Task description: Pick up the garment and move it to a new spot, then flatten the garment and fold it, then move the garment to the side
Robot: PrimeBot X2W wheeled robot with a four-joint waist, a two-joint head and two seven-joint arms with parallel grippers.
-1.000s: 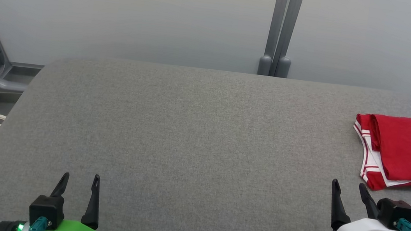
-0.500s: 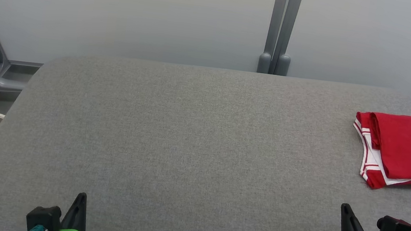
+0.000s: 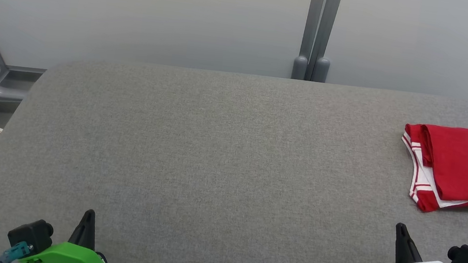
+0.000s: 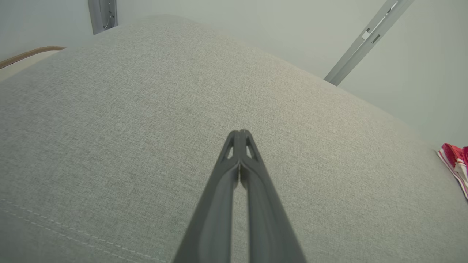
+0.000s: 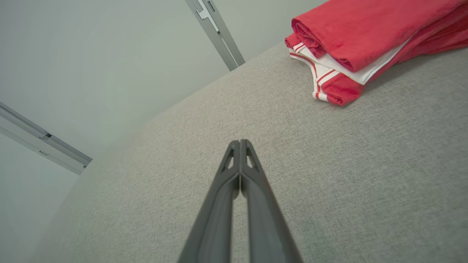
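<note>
Currently, the grey padded table [image 3: 214,147] carries the folded red jersey [image 3: 466,164] at the right edge of the head view. It is judged light, soft and limp; grasp all layers at the near corner. The left gripper [image 3: 88,220] and right gripper [image 3: 401,232], in the lower corners, are pressed together, holding nothing.

Bright, soft and even throughout, without glare or hard highlights. Only a faint, soft-edged shadow under the folded red jersey garment [image 5: 365,40] on the grey woven fabric tabletop [image 3: 214,147]. Crisp in the head view. Bowed by wide-angle distortion in both wrist views, paler in tone, and blurred low down along the long dark grey gripper fingers [image 4: 215,219].
</note>
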